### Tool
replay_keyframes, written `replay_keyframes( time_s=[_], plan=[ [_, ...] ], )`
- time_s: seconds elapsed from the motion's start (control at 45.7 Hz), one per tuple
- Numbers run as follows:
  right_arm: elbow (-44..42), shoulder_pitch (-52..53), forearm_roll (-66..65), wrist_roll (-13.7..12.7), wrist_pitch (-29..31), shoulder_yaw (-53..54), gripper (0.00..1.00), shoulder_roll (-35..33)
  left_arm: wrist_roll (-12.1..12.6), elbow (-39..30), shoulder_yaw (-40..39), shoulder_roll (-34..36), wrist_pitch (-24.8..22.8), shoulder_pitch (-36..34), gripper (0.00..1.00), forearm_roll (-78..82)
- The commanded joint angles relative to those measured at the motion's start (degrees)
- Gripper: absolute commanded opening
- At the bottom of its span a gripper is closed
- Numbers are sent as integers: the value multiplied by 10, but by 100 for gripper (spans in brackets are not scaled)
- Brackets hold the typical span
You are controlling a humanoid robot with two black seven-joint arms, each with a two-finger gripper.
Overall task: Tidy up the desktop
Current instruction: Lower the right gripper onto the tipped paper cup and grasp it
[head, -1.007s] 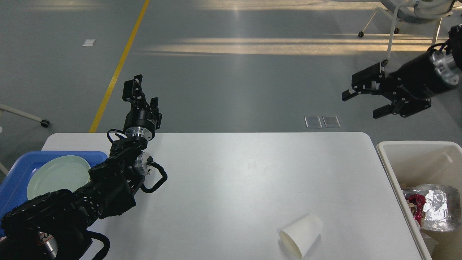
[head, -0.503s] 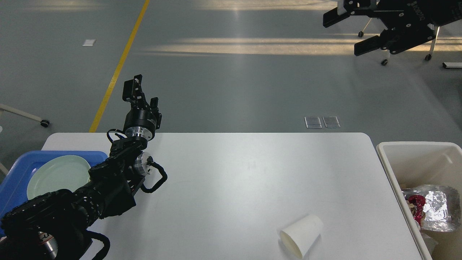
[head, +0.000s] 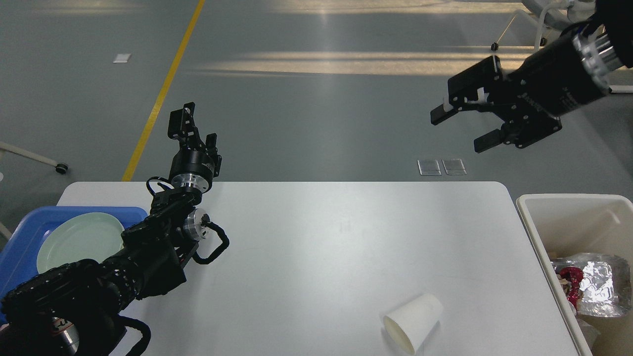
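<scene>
Lying tipped on the large white rectangular worktop (head: 321, 247), a white paper cup (head: 413, 322); right gripper (head: 465, 129) spread wide, left gripper (head: 192, 129) open and empty.

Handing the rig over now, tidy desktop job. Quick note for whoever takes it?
Left claw: open, empty, raised over the desktop's far left edge.
Right claw: open, empty, high beyond the far right corner.
On the desktop: one paper cup on its side, near the front right.
Done: plate sits in the blue tray at left; foil and wrappers lie in the bin at right.
Left: the cup, likely for the bin.
</scene>
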Motion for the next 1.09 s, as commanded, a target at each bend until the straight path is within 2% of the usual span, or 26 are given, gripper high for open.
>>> replay_keyframes(
  time_s=[0.0, 0.088, 0.372, 0.525, 1.073],
  plan=[
    [0, -71, -7, 0, 0, 1, 100, 23, 0, 0, 0, 0, 0, -1, 98, 0],
    [-1, -120, -11, 0, 0, 1, 100, 43, 0, 0, 0, 0, 0, 0, 98, 0],
    [-5, -260, -54, 1, -114, 26, 100, 111, 0, 0, 0, 0, 0, 0, 98, 0],
    [-6, -311, -94, 1, -156, 47, 100, 133, 0, 0, 0, 0, 0, 0, 98, 0],
    [0, -373, -118, 2, -164, 51, 100, 140, 0, 0, 0, 0, 0, 0, 98, 0]
  ],
)
